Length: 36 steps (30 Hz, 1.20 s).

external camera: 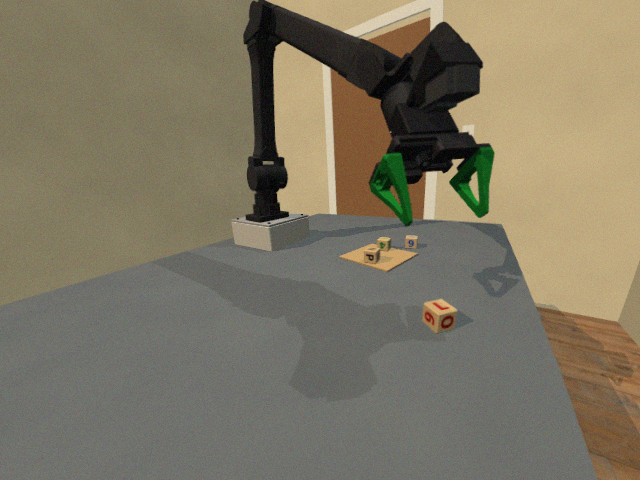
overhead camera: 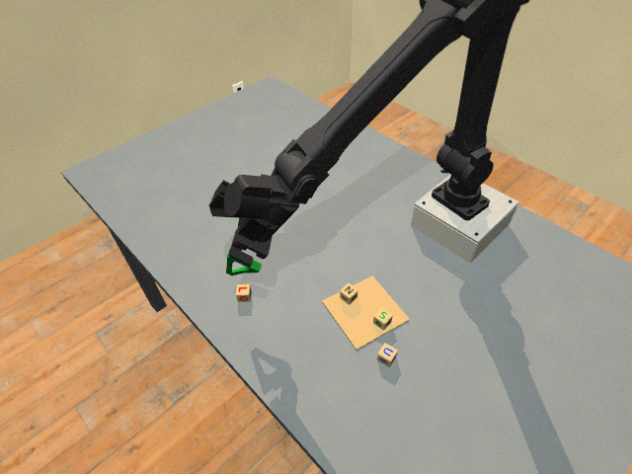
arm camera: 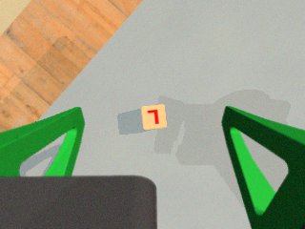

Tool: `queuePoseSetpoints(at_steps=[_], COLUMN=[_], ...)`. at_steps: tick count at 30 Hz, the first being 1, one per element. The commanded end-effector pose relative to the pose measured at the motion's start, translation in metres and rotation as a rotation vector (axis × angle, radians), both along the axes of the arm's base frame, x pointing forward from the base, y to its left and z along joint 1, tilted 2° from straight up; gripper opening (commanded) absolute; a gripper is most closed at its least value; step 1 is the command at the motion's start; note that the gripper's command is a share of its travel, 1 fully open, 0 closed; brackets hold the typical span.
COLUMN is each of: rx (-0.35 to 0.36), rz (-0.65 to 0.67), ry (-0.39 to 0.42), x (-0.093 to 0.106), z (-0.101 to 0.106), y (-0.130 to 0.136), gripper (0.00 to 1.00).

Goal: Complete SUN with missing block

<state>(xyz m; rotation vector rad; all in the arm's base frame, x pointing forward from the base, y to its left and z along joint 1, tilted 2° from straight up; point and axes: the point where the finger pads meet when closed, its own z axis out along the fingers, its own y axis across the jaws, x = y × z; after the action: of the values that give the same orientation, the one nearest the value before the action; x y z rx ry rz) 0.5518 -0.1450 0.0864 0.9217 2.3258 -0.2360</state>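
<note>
U block (overhead camera: 387, 354) far from open claw (overhead camera: 243, 267)

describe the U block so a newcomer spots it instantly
Find the tan mat on the grey table. Just off its edge, on the table, sits a wooden block. Only it shows a blue U on top; neighbours on the mat show S and N.

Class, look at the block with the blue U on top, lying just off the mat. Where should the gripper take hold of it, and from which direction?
The U block lies flat on the table with its letter up, just off the mat. Probably best to come straight down with the open gripper and close on two opposite side faces, choosing the pair that keeps the fingers away from the nearby S block. That keeps the U on top.
</note>
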Motion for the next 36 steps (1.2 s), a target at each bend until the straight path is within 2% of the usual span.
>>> queuePoseSetpoints(at_steps=[1,2,3,5,6,8,9,11,17,36], rx=[-0.039,-0.039,-0.030,-0.031,-0.041,-0.044,-0.038,-0.029,-0.032,-0.031], rz=[0.052,0.052,0.076,0.075,0.074,0.073,0.074,0.062,0.059,0.059], ry=[-0.043,-0.043,-0.001,-0.001,-0.047,-0.065,-0.033,0.013,-0.003,-0.003], x=[0.028,0.028,0.005,0.005,0.023,0.028,0.016,0.009,0.011,0.011], z=[0.022,0.022,0.015,0.015,0.037,0.043,0.027,0.002,0.010,0.010], y=[-0.008,-0.008,0.009,0.009,0.006,0.005,0.007,0.001,0.000,0.000], gripper=[1.00,1.00,1.00,1.00,1.00,1.00,1.00,1.00,1.00,1.00])
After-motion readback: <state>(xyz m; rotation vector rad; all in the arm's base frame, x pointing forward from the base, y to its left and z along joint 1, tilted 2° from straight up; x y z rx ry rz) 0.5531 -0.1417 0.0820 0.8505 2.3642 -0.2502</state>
